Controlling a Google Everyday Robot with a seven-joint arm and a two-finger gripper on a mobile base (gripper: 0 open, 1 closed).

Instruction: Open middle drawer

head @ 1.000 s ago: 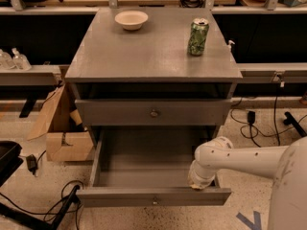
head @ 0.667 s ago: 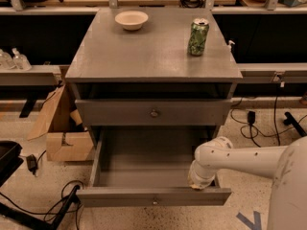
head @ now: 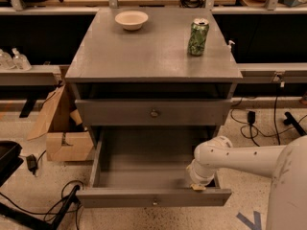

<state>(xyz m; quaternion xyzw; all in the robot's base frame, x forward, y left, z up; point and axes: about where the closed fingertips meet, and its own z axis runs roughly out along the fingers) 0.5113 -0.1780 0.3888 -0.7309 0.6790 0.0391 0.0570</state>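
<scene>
Gripper [head: 197, 185], lower right, at right end of middle drawer [head: 120, 197] front, grasp indiscernible, drawer pulled out at lower centre, another drawer [head: 115, 113] above, bowl [head: 131, 19] and can [head: 198, 36] on cabinet top [head: 144, 56].

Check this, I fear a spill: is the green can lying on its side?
No, the green can stands upright on the cabinet top; the gripper is down inside the pulled-out drawer.

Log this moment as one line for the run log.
middle drawer: pulled out | gripper: inside it, front right corner | cabinet top: bowl, green can
</scene>
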